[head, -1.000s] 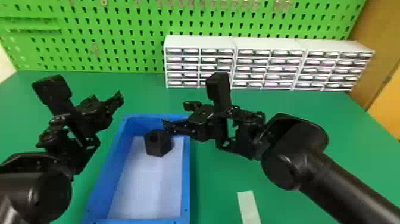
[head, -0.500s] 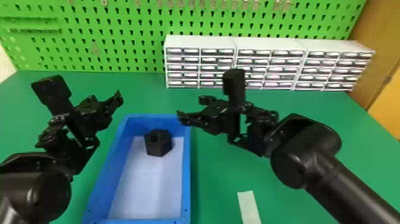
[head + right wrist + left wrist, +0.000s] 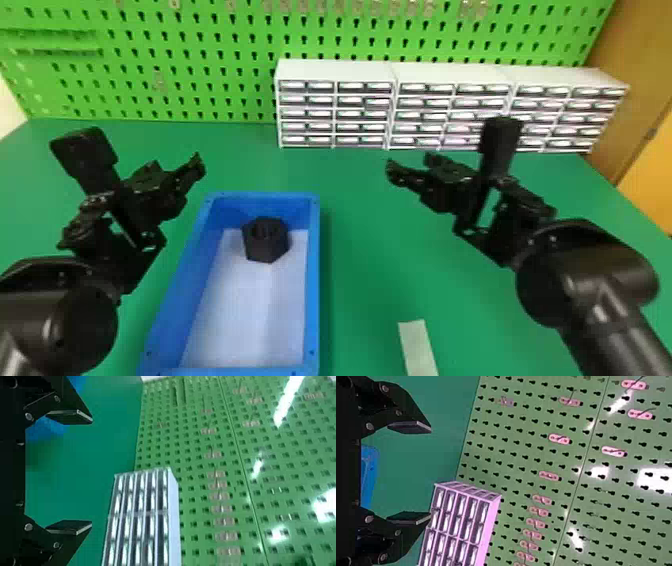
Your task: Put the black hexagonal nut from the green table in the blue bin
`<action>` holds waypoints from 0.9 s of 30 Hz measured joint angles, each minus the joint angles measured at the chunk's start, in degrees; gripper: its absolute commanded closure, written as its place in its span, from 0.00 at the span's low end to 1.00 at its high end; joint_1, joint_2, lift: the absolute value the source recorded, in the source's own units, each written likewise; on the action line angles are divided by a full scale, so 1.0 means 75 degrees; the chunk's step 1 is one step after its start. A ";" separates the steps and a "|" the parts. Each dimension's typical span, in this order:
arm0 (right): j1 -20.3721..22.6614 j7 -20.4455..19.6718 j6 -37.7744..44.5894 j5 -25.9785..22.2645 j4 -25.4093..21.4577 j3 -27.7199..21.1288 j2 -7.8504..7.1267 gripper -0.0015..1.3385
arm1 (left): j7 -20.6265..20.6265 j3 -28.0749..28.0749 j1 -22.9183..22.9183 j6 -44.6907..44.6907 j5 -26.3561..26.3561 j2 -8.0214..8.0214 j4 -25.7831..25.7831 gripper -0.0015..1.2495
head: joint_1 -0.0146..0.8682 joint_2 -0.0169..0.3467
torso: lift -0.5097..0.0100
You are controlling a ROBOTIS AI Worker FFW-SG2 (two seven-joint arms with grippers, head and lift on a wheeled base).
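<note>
Nearest the head camera, the left arm (image 3: 55, 320) is coming in at the bottom left and the right arm (image 3: 590, 285) at the bottom right. Between them, a pale strip (image 3: 418, 347) is lying on the green table (image 3: 365, 280), to the right of the blue bin (image 3: 312, 280). Farther along, inside the bin, the black hexagonal nut (image 3: 266, 242) is sitting on the white floor toward the far end, its hole facing up; whether it is touching the far wall is hard to tell.

The left gripper (image 3: 176, 161) is hanging beyond the bin's left side, and in its wrist view the left gripper's (image 3: 430, 473) two fingers are standing well apart, holding nothing. The right gripper (image 3: 408, 161) is hanging above the table, to the right of the bin, and in its wrist view the right gripper's (image 3: 92, 472) fingers are likewise standing wide apart with nothing between them.

Toward the table's back edge, white drawer units (image 3: 332, 70) are standing in a row. Behind them a bright green pegboard (image 3: 200, 75) is rising, with small fittings dotting it, and a brown panel (image 3: 635, 90) is standing at the far right.
</note>
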 measured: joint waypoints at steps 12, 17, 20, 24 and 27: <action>0.0587 0.0002 -0.0002 0.0387 -0.0320 -0.1119 0.0334 0.26 | -0.0002 0.0047 0.0020 0.0000 0.0003 -0.0003 0.0000 0.38 | 0.80 0.07 | 0.79; 0.0785 0.0125 -0.0035 0.0472 -0.0451 -0.1622 0.0481 0.26 | -0.0004 0.0076 0.0019 0.0000 0.0003 -0.0003 0.0000 0.38 | 0.80 0.07 | 0.79; 0.0868 0.0334 -0.0060 0.0512 -0.0477 -0.1982 0.0610 0.26 | -0.0010 0.0081 0.0008 0.0000 0.0014 -0.0004 0.0000 0.38 | 0.80 0.07 | 0.79; 0.0925 0.0531 -0.0100 0.0553 -0.0484 -0.2351 0.0766 0.26 | -0.0025 0.0095 -0.0002 0.0000 0.0031 -0.0002 0.0000 0.38 | 0.80 0.07 | 0.79; 0.0949 0.0619 -0.0115 0.0542 -0.0482 -0.2471 0.0831 0.26 | -0.0094 0.0129 -0.0024 0.0000 0.0033 -0.0001 0.0000 0.38 | 0.80 0.07 | 0.79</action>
